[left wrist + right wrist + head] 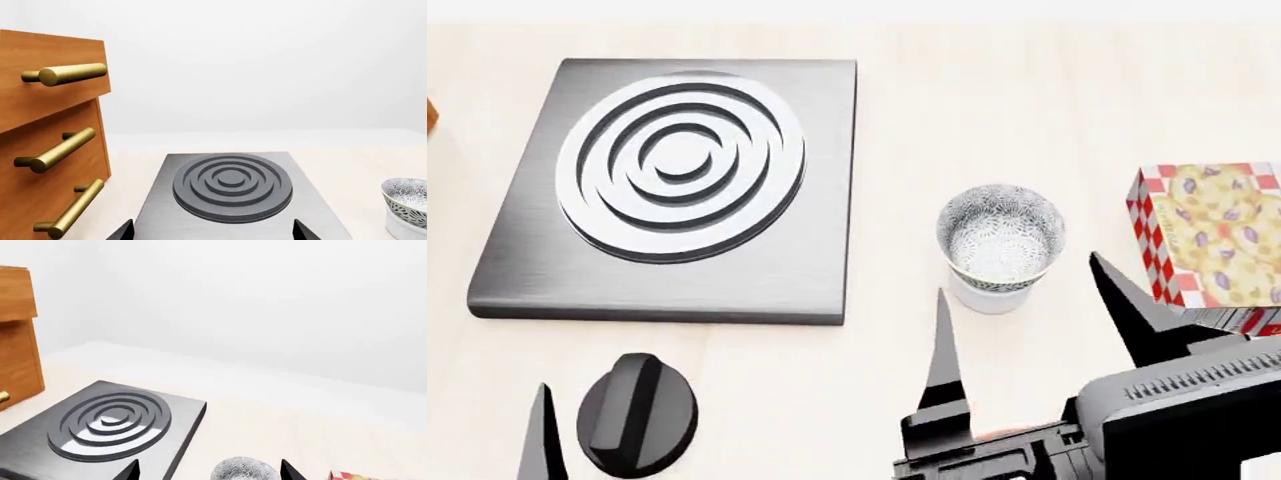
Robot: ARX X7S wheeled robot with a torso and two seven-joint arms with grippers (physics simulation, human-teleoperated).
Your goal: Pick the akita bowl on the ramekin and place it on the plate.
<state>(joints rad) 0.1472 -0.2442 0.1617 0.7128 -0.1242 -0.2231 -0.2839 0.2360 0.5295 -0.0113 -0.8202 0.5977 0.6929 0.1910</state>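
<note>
The pale counter (988,110) carries a dark stove slab (681,190) with concentric rings at far left, and a red-checked box (1214,240) at right. Between them the akita bowl (1001,235) sits upright in the ramekin (988,295). The right tool (1034,310) hangs just near of it — prongs spread wide, holding nothing. The left tool (213,231) is likewise spread and bare.
</note>
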